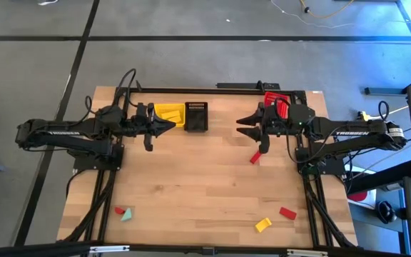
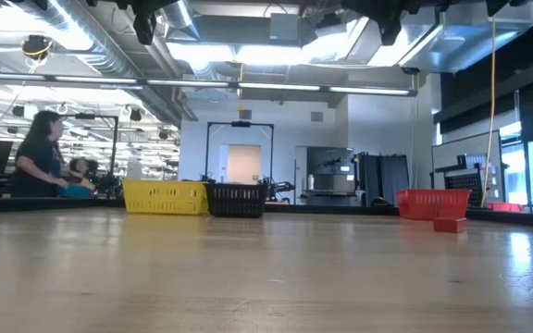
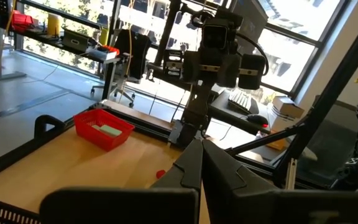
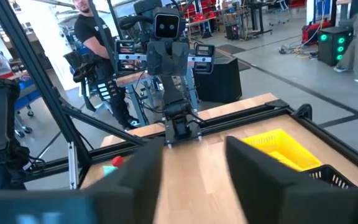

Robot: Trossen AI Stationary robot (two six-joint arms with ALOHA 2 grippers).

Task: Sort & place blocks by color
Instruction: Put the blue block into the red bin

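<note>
Loose blocks lie flat on the wooden table: a red block below my right gripper, a red block and a yellow block near the front right, and a red block beside a teal block at the front left. A teal block lies in the red basket. My left gripper is shut and empty, raised beside the yellow basket. My right gripper is open and empty, raised beside the red basket. The two grippers face each other.
The yellow basket, a black basket and the red basket stand along the table's far edge. Bare wood lies across the middle of the table. A person shows in the room beyond the table.
</note>
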